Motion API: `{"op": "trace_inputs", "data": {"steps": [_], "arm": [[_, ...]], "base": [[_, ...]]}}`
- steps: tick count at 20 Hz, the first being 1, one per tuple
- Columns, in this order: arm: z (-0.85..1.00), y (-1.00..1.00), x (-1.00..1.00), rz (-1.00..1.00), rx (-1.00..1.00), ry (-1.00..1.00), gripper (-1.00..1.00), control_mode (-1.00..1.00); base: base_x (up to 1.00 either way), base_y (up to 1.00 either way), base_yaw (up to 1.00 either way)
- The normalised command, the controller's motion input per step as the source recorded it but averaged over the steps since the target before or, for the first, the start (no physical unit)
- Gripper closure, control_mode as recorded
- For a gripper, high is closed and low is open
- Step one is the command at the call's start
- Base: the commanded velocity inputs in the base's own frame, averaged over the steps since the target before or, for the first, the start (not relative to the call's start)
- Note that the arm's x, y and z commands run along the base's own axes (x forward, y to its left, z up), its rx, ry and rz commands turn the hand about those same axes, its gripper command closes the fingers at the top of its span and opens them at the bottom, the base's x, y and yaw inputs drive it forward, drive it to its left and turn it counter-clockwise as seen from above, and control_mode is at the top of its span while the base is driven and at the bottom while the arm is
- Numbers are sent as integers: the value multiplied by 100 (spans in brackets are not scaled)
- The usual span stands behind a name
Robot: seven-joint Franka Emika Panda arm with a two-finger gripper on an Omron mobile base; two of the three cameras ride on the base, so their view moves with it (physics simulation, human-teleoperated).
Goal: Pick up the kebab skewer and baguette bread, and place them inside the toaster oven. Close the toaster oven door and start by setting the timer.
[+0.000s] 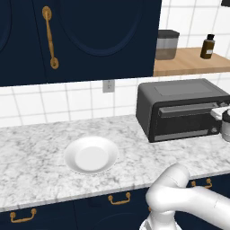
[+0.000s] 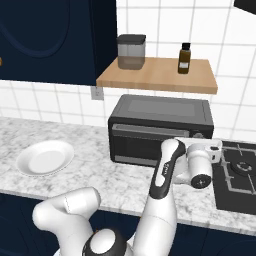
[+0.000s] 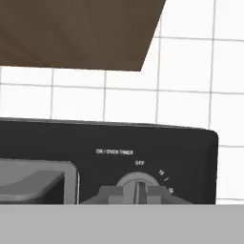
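The dark grey toaster oven (image 1: 179,112) (image 2: 160,122) stands on the marble counter, and its toaster oven door (image 1: 186,122) (image 2: 150,142) is shut. In the hand view my gripper (image 3: 136,193) is shut on the timer knob (image 3: 137,183), below the "ON / OVEN TIMER" label at the oven's right end. The knob's ridge stands upright under the OFF mark. One fingertip (image 3: 110,195) presses each side of it. My arm (image 2: 165,172) reaches across the oven's front to that end. The kebab skewer and the baguette bread are hidden.
A white plate (image 1: 91,155) (image 2: 45,157) lies bare on the counter left of the oven. A wooden shelf (image 2: 160,75) above the oven carries a grey jar (image 2: 131,51) and a brown bottle (image 2: 185,58). A black stovetop (image 2: 240,180) adjoins the oven's right.
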Motion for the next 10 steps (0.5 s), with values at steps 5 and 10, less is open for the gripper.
{"op": "trace_inputs", "data": {"steps": [5,10], "arm": [[0,27,29,4,33,0,100,-100],[0,14,15,8,39,-1,100,-100]], "base": [[0,0,0],[0,0,0]]}}
